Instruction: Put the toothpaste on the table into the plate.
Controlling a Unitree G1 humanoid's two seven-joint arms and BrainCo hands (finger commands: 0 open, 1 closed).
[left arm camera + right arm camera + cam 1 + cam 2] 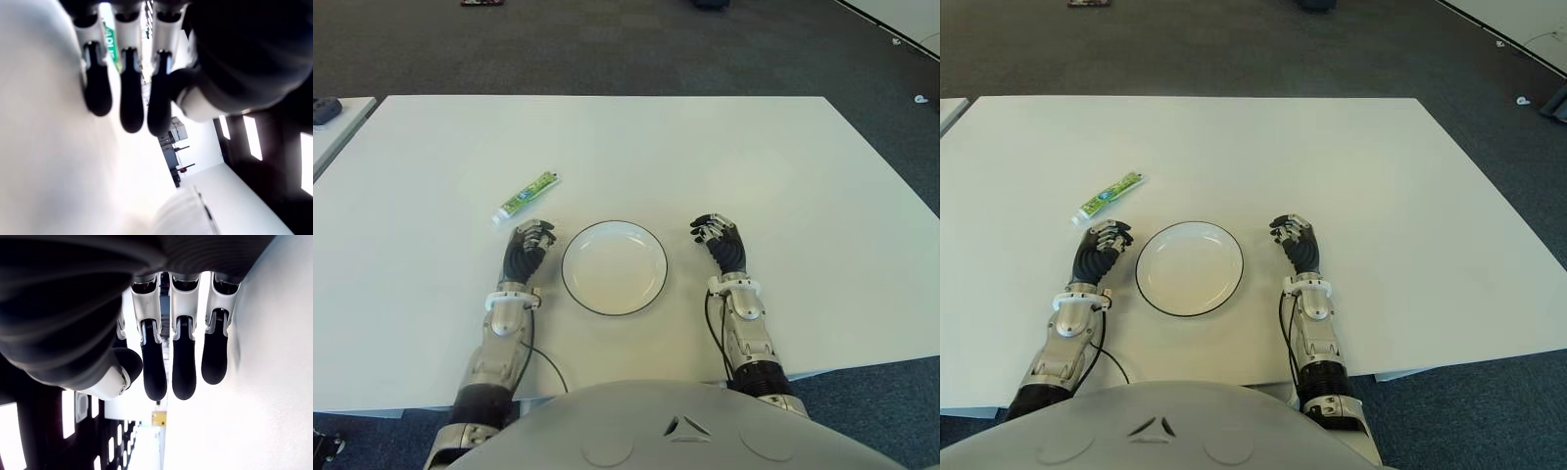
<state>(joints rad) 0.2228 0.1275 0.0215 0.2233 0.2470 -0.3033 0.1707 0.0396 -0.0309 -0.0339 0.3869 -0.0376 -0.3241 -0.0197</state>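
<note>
A green and white toothpaste tube (pixel 527 197) lies flat on the white table (pixel 724 157), just beyond my left hand (pixel 533 236). A strip of its green label (pixel 110 43) shows between the left fingers in the left wrist view. The white plate (pixel 614 266) with a dark rim sits empty between my two hands. My left hand is at the plate's left side, fingers loosely curled and holding nothing. My right hand (pixel 717 233) shows at the plate's right side, its fingers (pixel 184 363) relaxed and empty.
A second white table with a dark object (pixel 325 110) on it shows at the far left. Dark carpet (pixel 607 44) surrounds the table, whose far and right parts are bare.
</note>
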